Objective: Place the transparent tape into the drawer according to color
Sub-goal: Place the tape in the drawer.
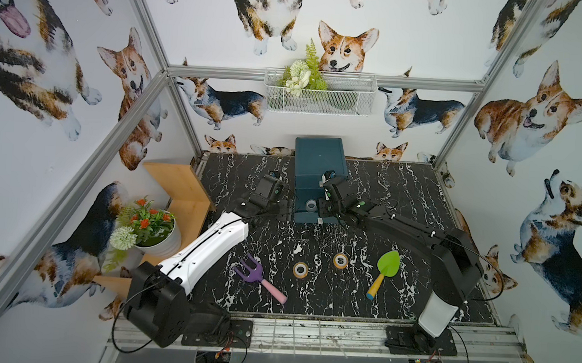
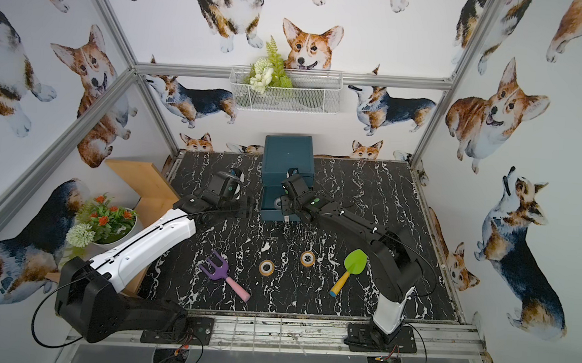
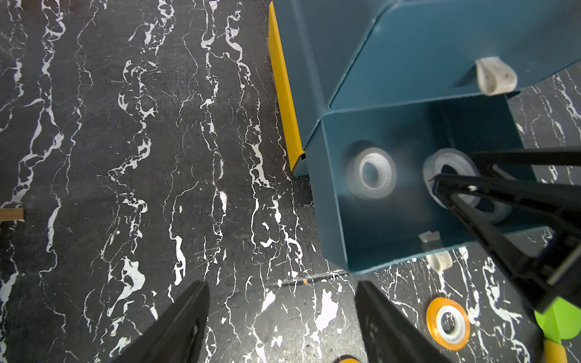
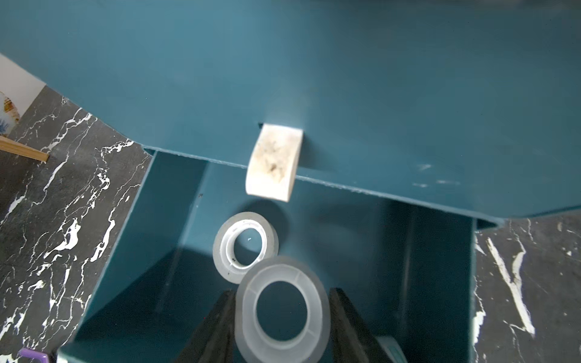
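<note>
Right claw [image 4: 283,291] brackets a clear tape roll [image 4: 316,314] over the open drawer [image 4: 141,251]; pinching or just clear, I cannot tell. Likely light, stiff, slick: hold across its outer rim.

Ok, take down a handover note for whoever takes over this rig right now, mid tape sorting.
Left gripper: open, empty, over the table beside the cabinet.
Right gripper: shut on a clear roll above the open drawer.
Done: a second clear roll lies flat in that drawer.
Left: release the held one, then file the two orange rolls on the table. The drawer above is closed, contents unseen.
</note>
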